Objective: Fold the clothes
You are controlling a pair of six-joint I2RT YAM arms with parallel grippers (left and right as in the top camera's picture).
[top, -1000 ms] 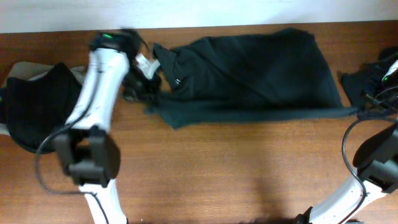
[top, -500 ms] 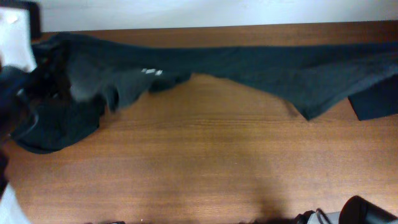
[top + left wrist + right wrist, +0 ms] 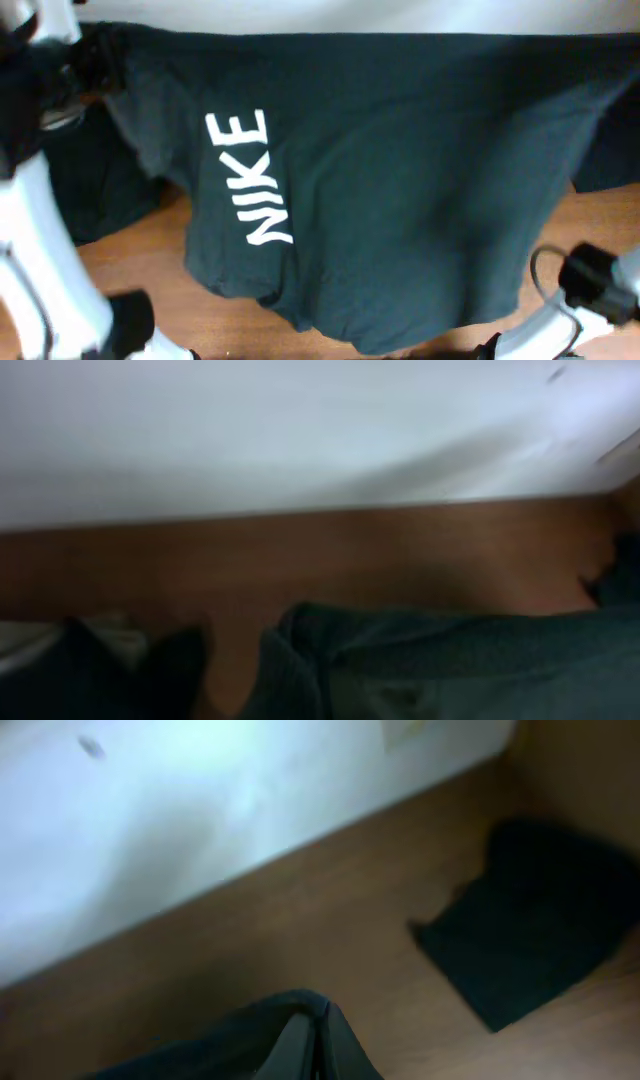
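Hoisted and spread wide since the earlier frame, T-shirt hanging above table, one corner at left gripper, jaws there too blurred to tell, right gripper pinched together on the cloth's edge

Even, soft light; heavy motion blur, both wrist views smeared, white wall overexposed.

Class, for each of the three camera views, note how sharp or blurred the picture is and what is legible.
Overhead: the T-shirt fills the frame, softly blurred, though its white letters are readable; the left arm is smeared. Left wrist: heavy blur; table and dark fabric lack detail. Right wrist: soft too; a dark garment shows no texture.
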